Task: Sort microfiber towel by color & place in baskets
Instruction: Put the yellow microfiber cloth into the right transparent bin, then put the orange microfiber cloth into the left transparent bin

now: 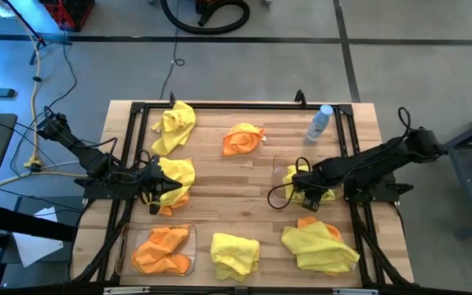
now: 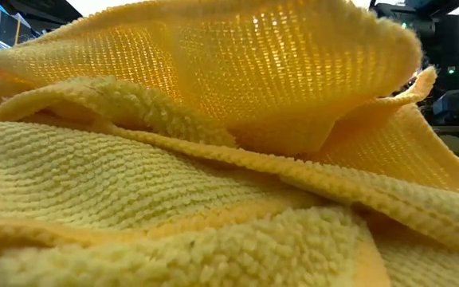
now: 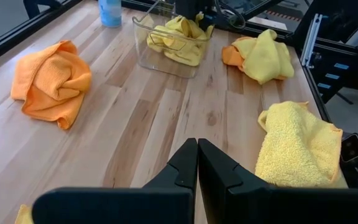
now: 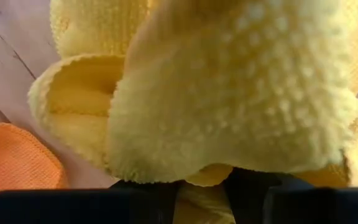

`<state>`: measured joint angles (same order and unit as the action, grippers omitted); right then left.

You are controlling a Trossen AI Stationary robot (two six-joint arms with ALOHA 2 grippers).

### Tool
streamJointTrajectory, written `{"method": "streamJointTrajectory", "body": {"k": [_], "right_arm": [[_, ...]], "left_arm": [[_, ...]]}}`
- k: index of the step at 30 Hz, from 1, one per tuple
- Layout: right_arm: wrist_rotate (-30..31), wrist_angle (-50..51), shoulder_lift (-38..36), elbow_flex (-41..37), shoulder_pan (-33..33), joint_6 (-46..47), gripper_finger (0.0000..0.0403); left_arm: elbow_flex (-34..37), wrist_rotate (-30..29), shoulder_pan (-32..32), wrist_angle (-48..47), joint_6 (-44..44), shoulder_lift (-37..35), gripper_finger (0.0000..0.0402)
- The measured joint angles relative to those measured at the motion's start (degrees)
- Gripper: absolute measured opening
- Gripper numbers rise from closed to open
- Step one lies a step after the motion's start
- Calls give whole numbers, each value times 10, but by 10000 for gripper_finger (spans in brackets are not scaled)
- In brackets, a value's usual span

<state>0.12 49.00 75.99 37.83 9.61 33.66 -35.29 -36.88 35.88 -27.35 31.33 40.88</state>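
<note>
Yellow and orange microfiber towels lie scattered on the wooden table. A clear basket [image 1: 275, 176] right of centre holds a yellow towel [image 1: 289, 176]. My right gripper [image 1: 304, 191] reaches down into it, and the yellow cloth [image 4: 229, 93] fills the right wrist view. A second clear basket [image 1: 124, 246] at the near left holds orange towels [image 1: 162, 250]. My left gripper [image 3: 197, 158] is shut on nothing. It hovers at the table's left beside a yellow towel [image 1: 179, 172] with orange cloth under it. My right gripper comes from above, pointing down, onto the yellow towel in the basket. Bunched cloth [image 4: 207, 177] sits between its two fingers [image 4: 151, 186]. The towel's own folds hide how many layers are caught. The towel lies in the basket [image 3: 160, 59].
Loose towels lie about: yellow [image 1: 174, 127] at the far left, orange [image 1: 242, 139] at far centre, yellow [image 1: 236, 252] at the near edge filling the low view, and yellow over orange [image 1: 319, 246] at the near right. A blue-capped bottle [image 1: 319, 123] stands at the far right.
</note>
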Motion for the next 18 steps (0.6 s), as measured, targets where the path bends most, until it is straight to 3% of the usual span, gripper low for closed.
{"method": "streamJointTrajectory", "body": {"k": [8,12,18], "right_arm": [[-3,19,-114,0,1,40,110],[-4,20,-198,-1,1,61,110],[12,27,-304,-1,1,88,107]], "left_arm": [[0,-14,0,26,0,0,0],[0,-45,-2,62,-10,8,0],[0,-46,-36,156,-45,50,0]]}}
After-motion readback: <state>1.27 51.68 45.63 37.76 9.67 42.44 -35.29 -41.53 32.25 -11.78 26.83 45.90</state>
